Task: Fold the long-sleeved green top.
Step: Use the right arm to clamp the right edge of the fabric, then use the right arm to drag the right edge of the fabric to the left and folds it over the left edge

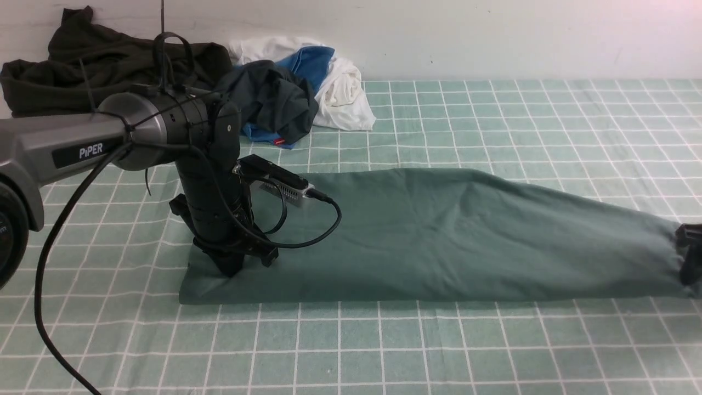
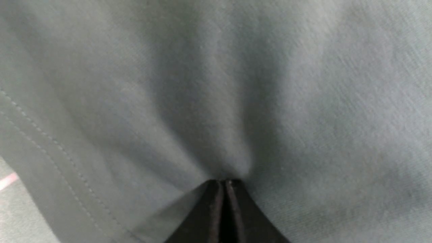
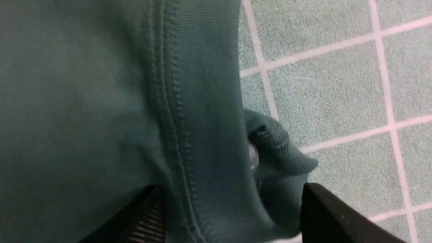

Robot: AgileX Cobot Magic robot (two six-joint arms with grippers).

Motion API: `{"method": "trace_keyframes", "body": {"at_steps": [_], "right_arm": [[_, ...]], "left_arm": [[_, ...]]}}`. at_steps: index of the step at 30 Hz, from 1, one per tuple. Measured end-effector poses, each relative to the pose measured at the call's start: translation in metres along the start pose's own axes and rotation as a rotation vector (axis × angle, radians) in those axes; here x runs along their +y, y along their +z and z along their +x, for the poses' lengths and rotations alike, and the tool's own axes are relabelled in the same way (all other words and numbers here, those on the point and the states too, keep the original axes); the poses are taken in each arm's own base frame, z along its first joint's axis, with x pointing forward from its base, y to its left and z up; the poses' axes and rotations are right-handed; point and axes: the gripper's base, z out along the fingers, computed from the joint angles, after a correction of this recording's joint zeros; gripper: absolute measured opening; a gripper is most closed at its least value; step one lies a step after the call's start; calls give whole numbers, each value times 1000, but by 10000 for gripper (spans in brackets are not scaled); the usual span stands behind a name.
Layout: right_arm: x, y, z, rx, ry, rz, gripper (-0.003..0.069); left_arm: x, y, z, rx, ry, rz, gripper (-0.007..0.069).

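The green long-sleeved top (image 1: 439, 236) lies as 1 long folded band across the middle of the checked surface (image 1: 493, 351), laid out, I judge, for an end-to-end fold. The left pincer (image 1: 233, 269) stands on its left end, closed tight. Cloth puckers into the tips as they press on it, with no fold pinched between them. The right pincer (image 1: 688, 252), at the right end, gapes wide and straddles the stitched edge without clamping it. Well behind sit a dark olive garment (image 1: 109, 60) and a charcoal heap (image 1: 274, 99).
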Motion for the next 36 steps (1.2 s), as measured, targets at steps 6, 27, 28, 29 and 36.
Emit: {"method": "trace_keyframes", "body": {"at_steps": [6,27,28,29,36], "right_arm": [[2,12,-2,0,4,-16,500],[4,-82,-18,-229,-116,105,36],[4,-82,-18,-229,-116,105,36],[19,-109,-20,-292,-156,95,36],[162,-200,2,-528,-543,-159,36]], "left_arm": [[0,0,0,-1,0,0,-3],[2,-62,11,-127,26,-93,-3],[2,-65,12,-135,27,-97,-3],[2,-92,18,-196,21,-125,-3],[-9,-215,79,-461,-42,-242,-3]]}}
